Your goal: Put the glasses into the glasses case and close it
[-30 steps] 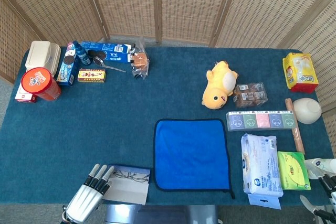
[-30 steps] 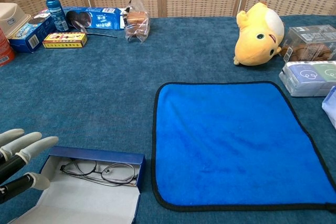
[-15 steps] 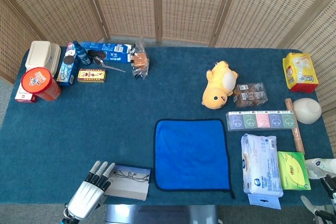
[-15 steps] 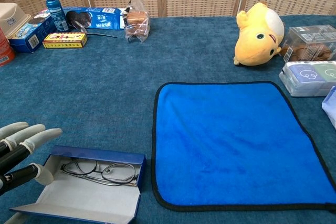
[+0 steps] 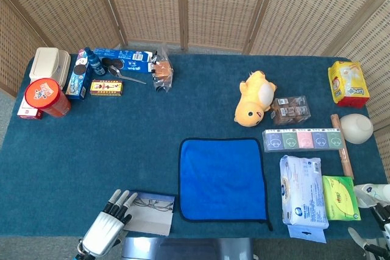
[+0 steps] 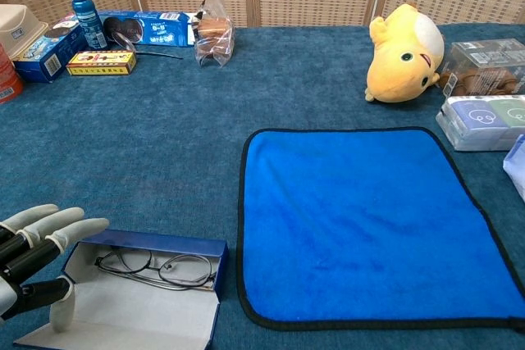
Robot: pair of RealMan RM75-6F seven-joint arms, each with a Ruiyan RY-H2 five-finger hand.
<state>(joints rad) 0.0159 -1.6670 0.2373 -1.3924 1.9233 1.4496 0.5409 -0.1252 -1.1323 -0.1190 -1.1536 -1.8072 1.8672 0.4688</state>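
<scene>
Glasses, head view: thin wire-framed glasses [image 5: 152,203] lie folded inside the open blue rectangular glasses case [image 5: 148,213], near the front edge of the dark teal carpeted tabletop [image 5: 122,138].
Case, head view: its white-lined lid lies flat toward the front edge; the case sits just left of the bright blue square cloth with black trim [image 5: 222,178].
Left hand, head view: the white-and-black left hand [image 5: 105,229] is at the case's left end, fingers [image 5: 122,200] extended and slightly apart, gripping nothing.
Right hand, head view: only a sliver of the right hand [image 5: 373,211] shows at the right border; I cannot tell how its fingers are set.
Other things, head view: a yellow plush toy [image 5: 255,98] lies behind the cloth; a red round tin [image 5: 46,96] stands far left.
Glasses, chest view: the glasses [image 6: 156,268] rest along the case's [image 6: 152,284] back wall, lenses side by side along its length.
Left hand, chest view: the left hand [image 6: 33,260] reaches in from the left border, fingers [image 6: 70,229] straight and spread just above the case's left corner, thumb pointing down onto the white lid lining.
Plush, chest view: the toy [image 6: 404,51] lies well behind the cloth.
</scene>
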